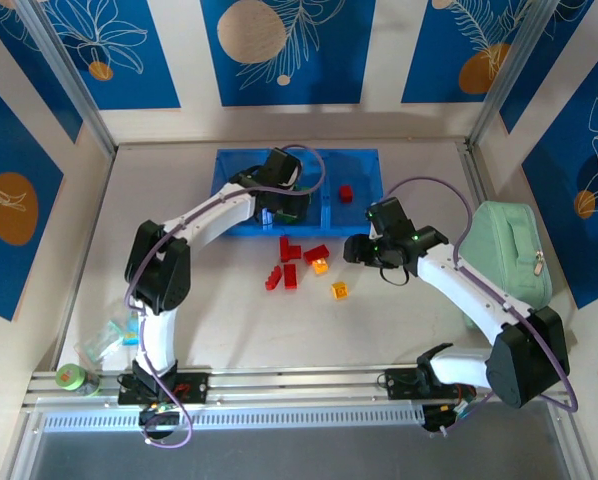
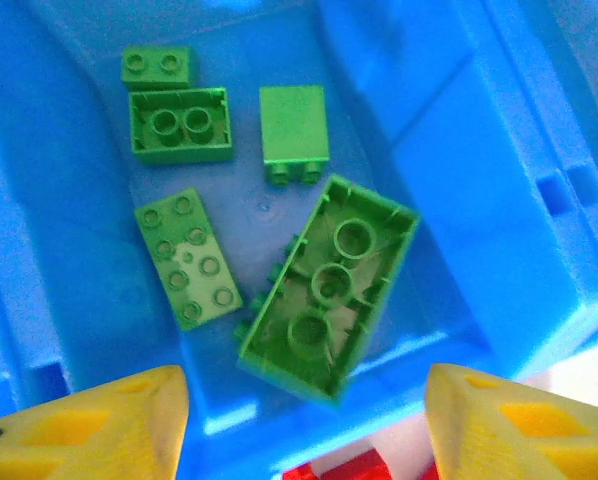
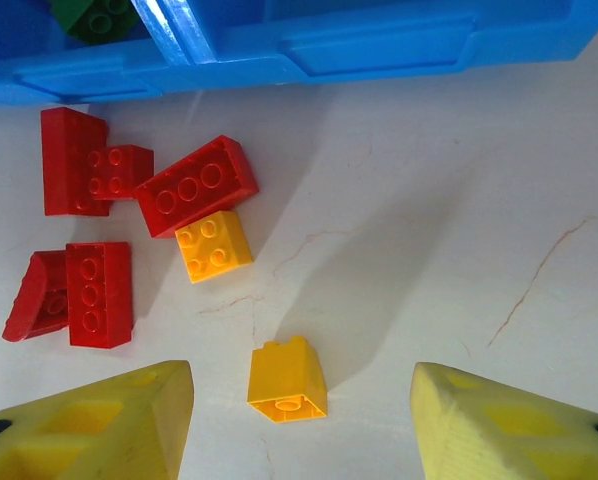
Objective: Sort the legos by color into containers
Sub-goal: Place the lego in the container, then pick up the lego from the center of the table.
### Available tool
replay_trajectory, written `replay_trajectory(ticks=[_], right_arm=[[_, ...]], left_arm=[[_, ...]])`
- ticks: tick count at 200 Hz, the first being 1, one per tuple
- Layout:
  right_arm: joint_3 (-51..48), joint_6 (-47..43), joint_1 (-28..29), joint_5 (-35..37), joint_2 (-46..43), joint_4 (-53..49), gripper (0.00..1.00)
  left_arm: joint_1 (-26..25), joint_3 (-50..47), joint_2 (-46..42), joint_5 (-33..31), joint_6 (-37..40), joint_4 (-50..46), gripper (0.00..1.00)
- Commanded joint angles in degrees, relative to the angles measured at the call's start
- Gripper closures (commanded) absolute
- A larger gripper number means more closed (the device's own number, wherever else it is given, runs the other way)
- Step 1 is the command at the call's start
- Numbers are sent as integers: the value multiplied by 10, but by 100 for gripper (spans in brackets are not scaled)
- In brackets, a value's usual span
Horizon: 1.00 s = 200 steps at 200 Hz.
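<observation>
Open tabletop (image 1: 239, 320) is left on all sides of the loose legos, closed off at 12 o'clock by the near wall of the containers (image 1: 354, 222) and at 3 o'clock by a pale green pouch (image 1: 504, 250). The left pincer (image 2: 304, 400) is held spread and empty over one compartment, in which five green bricks are seen lying. The largest green brick (image 2: 329, 290) is turned hollow side up, its long axis set from 1 to 7 o'clock, just beyond the fingertips and close to the near wall. A studded green brick (image 2: 187, 258) is laid flat at its 9 o'clock, long axis set from 11 to 5. The right pincer (image 3: 301, 400) is likewise spread, with nothing pinched. A yellow brick (image 3: 287, 380) is found on the tabletop between its fingertips, lying on its side and touched by neither. Red bricks (image 3: 197, 185) and an orange brick (image 3: 212, 245) are grouped at its 10 o'clock, short of the containers' wall. One red brick (image 1: 346, 193) is seen in the right-hand compartment.
</observation>
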Motion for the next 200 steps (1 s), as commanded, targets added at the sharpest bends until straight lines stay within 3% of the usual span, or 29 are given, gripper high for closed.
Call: replay_trajectory(ticks=[1,58,102,134,200], right_arm=[[-11,6,-3,2,-11,-15,40],[-11,7,-3,-10,14,7,40],[-1,13,6,-17,42,23,40],[9,15,16,-13,55,19,40],[-2,17,17,-2,38,12,40]], left_arm=[[2,-5,-29,-12,8,-36,33],[-5,-247,-189,3,-19,38,33],[-9,-409,-266,54,-57,101,34],[-22,-443,-265,89,-53,117,34],[-53,-453,-233,92,-52,133,36]])
